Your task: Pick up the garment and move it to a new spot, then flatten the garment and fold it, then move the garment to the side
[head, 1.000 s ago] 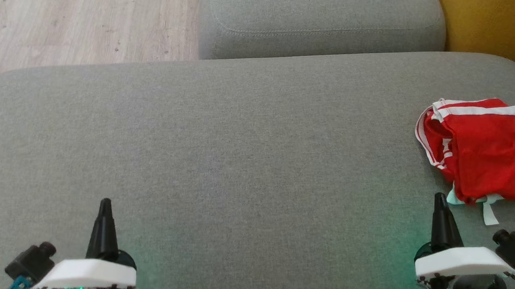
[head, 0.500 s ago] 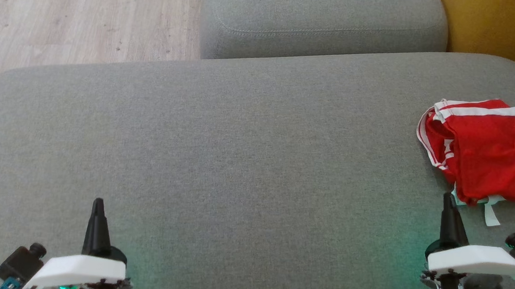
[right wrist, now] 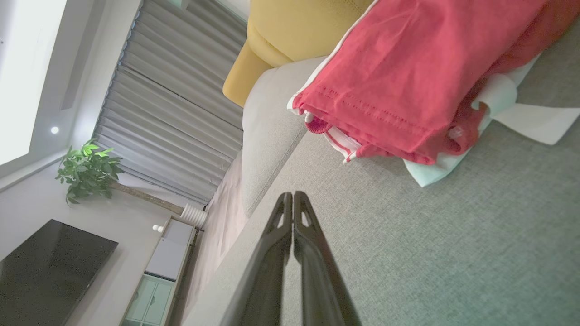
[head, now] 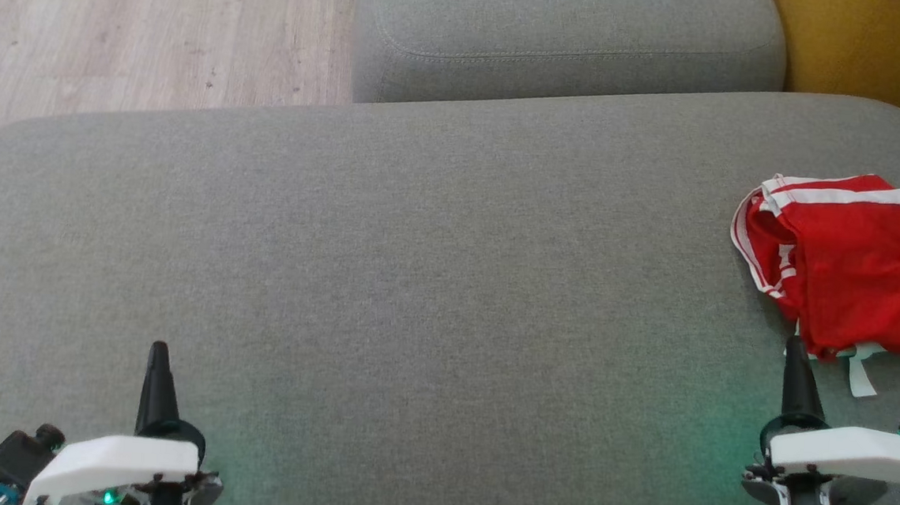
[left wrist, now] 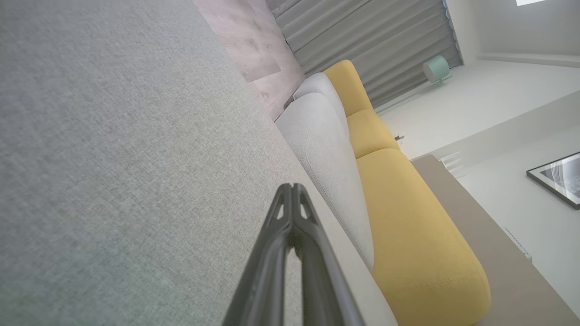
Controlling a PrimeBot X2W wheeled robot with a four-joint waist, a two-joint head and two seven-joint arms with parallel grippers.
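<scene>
On my left, the left gripper hangs low over the grey sofa seat, its jaws clenched tip to tip with nothing between them; the left wrist view shows the same pinch against bare fabric. The middle of the seat lies open, with wooden floor beyond its far left edge.

Further right, the right gripper also has its jaws clenched on nothing, the tip just short of the garment and, as far as I can tell, not touching it. The garment, red with white stripes, sits at the far right of the seat as a compact, layered bundle with a pale tag or tie poking out underneath.

From that, I'd judge the fold is made and the garment set aside, so the last step looks about done. If so, I only need to keep both arms clear without dragging the bundle. If it needs tidying, the right jaws must open first.

I see no container; the garment lies loose on the seat.
</scene>
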